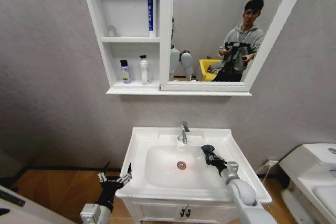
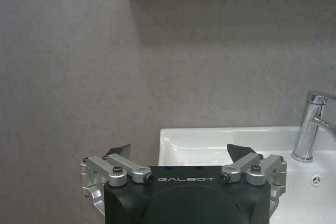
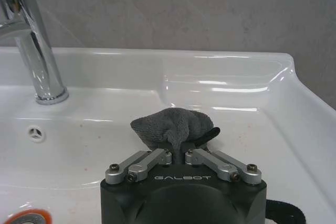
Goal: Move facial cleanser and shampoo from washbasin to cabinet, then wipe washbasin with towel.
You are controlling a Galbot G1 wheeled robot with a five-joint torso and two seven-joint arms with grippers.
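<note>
- The right claw is pinched on the dark grey towel, holding it bunched just ahead of its fingertips, over the right side of the washbasin bowl.
- The left claw hangs spread and empty, apart from the washbasin's left front corner.
- Two bottles, the purple-labelled bottle and the white bottle, stand on the lower shelf of the cabinet, high above both claws, so the moving part looks done.
- Risk: the towel is gripped by a small fold; dragging it hard on wet ceramic could pull it free of the claw.
- Risk: the tap stands close beside the right claw, toward the back rim; a wide sweep could knock the fingers against it.
- The right wrist view shows the grip on the cloth and the overflow hole; the head view shows the drain and shelves instead.
- The left wrist view shows that claw's open fingers plainly.
</note>
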